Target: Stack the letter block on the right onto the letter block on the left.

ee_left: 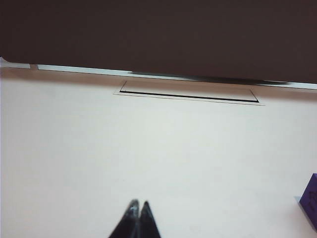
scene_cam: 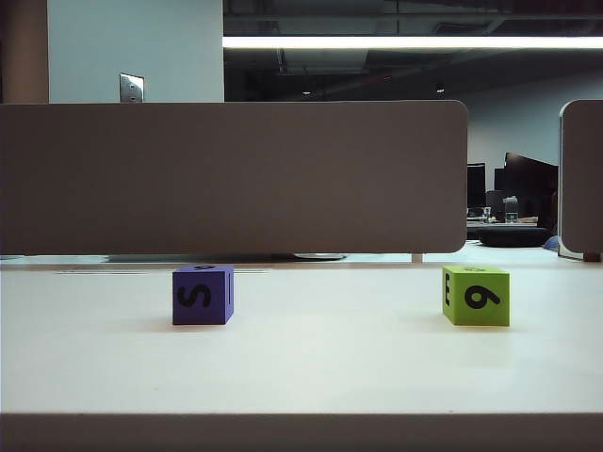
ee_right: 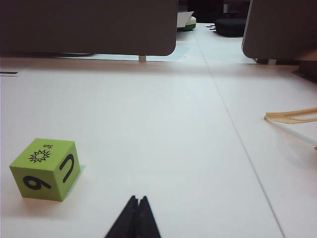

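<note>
On the exterior view I see the white table (scene_cam: 301, 367) with two cube blocks standing flat on it, well apart. The purple block (scene_cam: 203, 295) sits left of centre, its front face showing a black "S" lying on its side. The green block (scene_cam: 476, 296) sits to the right, its front face showing a "g"-like character, also rotated. Being cubes, neither has a long axis; each is turned slightly so that one side face also shows. A grey partition (scene_cam: 236, 177) stands behind them. Neither arm appears in this view. On the left wrist view, the left gripper (ee_left: 138, 204) has its fingertips pressed together with nothing between them, over bare table, the purple block only at the frame edge. On the right wrist view, the right gripper (ee_right: 138, 199) is likewise fully closed and empty, near the green block but not touching it; that block's top face bears a sun symbol.
</note>
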Available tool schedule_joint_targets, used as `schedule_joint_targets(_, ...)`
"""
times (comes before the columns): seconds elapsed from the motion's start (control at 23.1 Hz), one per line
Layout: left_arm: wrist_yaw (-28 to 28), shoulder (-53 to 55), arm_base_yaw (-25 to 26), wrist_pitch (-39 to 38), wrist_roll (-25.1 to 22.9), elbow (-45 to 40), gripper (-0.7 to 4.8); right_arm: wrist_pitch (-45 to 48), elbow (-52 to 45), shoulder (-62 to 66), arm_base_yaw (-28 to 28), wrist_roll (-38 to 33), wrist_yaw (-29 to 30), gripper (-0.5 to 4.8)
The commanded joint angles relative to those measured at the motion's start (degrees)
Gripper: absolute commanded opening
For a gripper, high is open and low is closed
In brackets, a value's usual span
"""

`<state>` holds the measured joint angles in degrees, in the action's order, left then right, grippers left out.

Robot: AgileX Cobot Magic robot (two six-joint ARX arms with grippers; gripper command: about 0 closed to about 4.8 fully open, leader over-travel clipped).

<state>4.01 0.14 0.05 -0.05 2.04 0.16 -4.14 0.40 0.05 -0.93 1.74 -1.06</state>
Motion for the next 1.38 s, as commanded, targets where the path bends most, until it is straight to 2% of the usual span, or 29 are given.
schedule_joint_targets(0.04,-0.3,0.0,-0.1,0.6,0.1,0.2,-0.05,1.0,-0.3,-0.1,0.0,-0.3,0.0,-0.01)
schedule_joint_targets(0.48,-0.4,0.0,-0.1,0.9,0.5,0.6,-0.05,2.7,-0.2,-0.1,0.0,-1.4,-0.3,-0.03)
schedule_joint_targets(0.56,-0.3,0.0,-0.1,0.1,2.8,3.2,-0.05,10.5,1.4,-0.1,0.0,-13.9,-6.3,-0.04)
schedule_joint_targets(0.61,-0.4,0.0,-0.1,-1.3,2.9,4.7,-0.05,11.1,3.1,0.0,0.0,-15.7,-8.0,-0.04)
schedule_joint_targets(0.69,-1.2,0.4,-0.1,-4.0,3.2,7.8,-0.05,9.2,7.5,0.6,0.0,-15.6,-8.2,-0.04)
schedule_joint_targets(0.78,-4.9,2.7,0.0,-5.9,2.9,14.3,-0.05,4.9,15.1,2.8,0.0,-13.7,-7.2,-0.04)
schedule_joint_targets(0.95,-7.3,10.0,-0.1,-6.7,2.6,25.6,-0.05,-3.0,28.5,10.4,0.0,-9.1,-6.5,-0.04)
schedule_joint_targets(1.13,-12.5,18.3,-0.1,-6.7,2.6,33.8,-0.05,-8.3,38.3,18.8,0.0,-8.8,-6.6,-0.04)
schedule_joint_targets(1.26,-13.6,26.5,-1.3,-6.6,2.5,40.7,-0.05,-11.0,45.9,28.3,0.1,-8.8,-6.4,-0.04)
schedule_joint_targets(1.38,-21.3,33.8,-1.6,-6.6,2.9,44.3,-0.05,-17.4,53.7,39.0,0.9,-9.8,-6.4,-0.05)
